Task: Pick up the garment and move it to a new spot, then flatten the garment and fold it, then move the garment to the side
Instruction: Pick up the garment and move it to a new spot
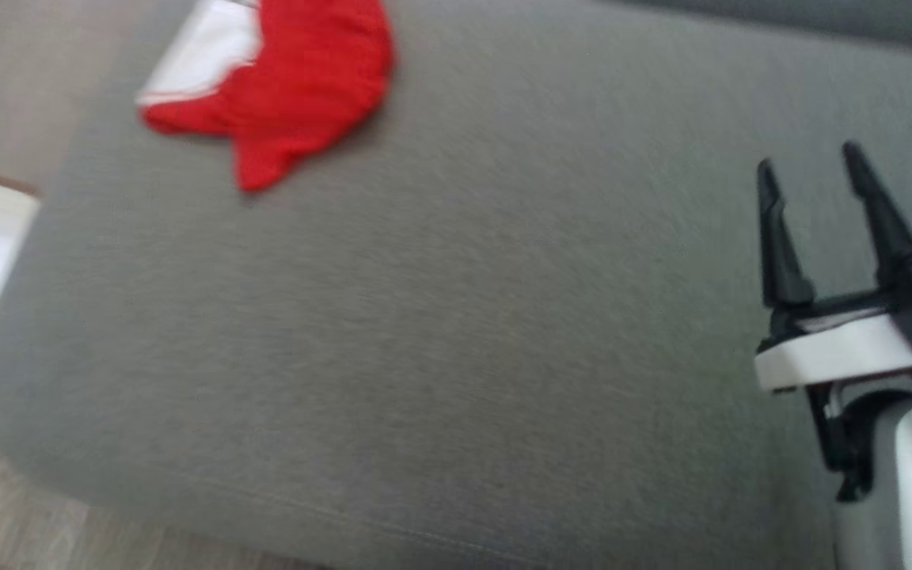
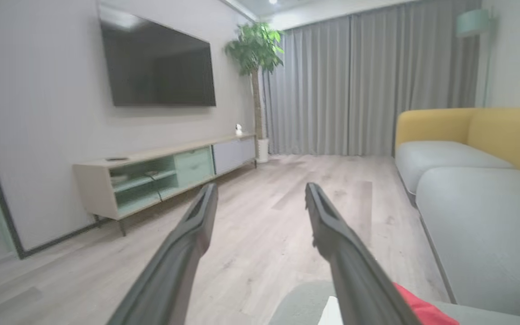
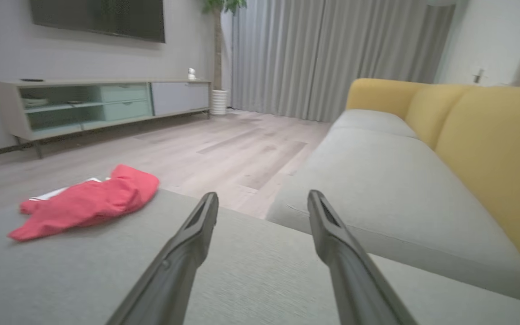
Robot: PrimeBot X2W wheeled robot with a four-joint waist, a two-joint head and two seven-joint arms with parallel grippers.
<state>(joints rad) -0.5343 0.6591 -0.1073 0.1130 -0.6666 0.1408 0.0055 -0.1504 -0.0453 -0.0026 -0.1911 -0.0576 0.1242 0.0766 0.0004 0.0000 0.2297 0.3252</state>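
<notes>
Black flat-screen TV [image 2: 158, 67] mounted on grey wall, above long pale wooden console with mint drawers [image 2: 165, 174]. Tall green potted plant [image 2: 255, 49] beside grey floor-length curtains [image 2: 355, 85]. Yellow-backed sofa with grey seat cushions [image 3: 490, 135] on light wood-plank floor [image 2: 264, 225]. Wide grey fabric cushion [image 1: 464, 317] in foreground.

Here's a wide grey cushion [image 1: 456, 356] spread right across the head view. Up at eleven o'clock the red-and-white garment [image 1: 298, 87] lies flat on it in a rumpled bunch, close to the cushion's far left corner. Pale wood floor [image 1: 13, 522] shows past the cushion's rounded edge from seven round to ten o'clock.
</notes>
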